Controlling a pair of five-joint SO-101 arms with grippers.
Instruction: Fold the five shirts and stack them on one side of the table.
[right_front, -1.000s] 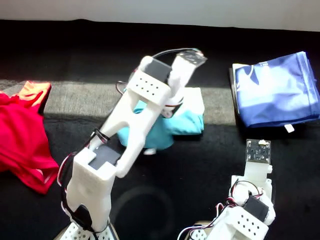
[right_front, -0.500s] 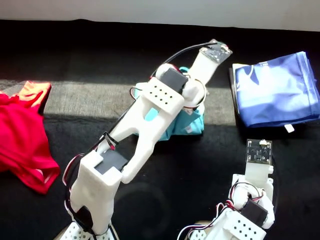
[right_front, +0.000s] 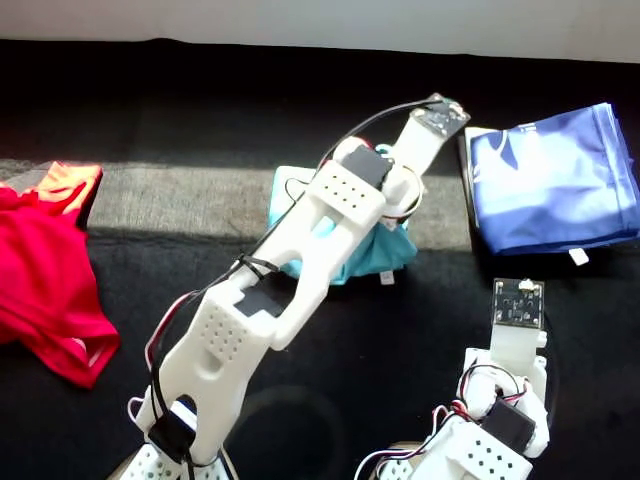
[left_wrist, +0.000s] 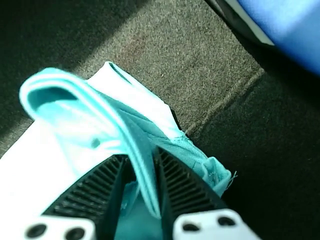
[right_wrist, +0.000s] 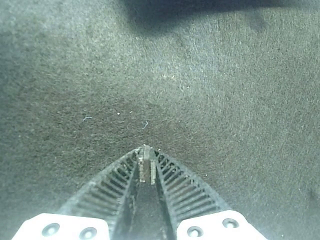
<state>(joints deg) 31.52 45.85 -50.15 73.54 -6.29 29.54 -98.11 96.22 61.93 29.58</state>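
Left fingers (left_wrist: 180, 185) are slightly open and opening around a fold of the teal shirt (left_wrist: 100, 125). A band of cloth runs up between them, loose near the tips. The rest of the shirt is bunched under and past them on the tabletop (right_front: 200, 100).

The teal shirt sits just beside the blue shirt (right_front: 550, 185), on the side facing the red shirt (right_front: 45, 270), not touching. The left hand is probably there for pulling the edge over to finish the fold. The blue shirt is folded and looks like the start of the stack. The red shirt is unfolded, well apart from the blue shirt, beyond the teal.

Right fingers (right_wrist: 172, 185) are closed on nothing, low over bare tabletop near the blue shirt, on the arm-base side. Likely parked out of the way.
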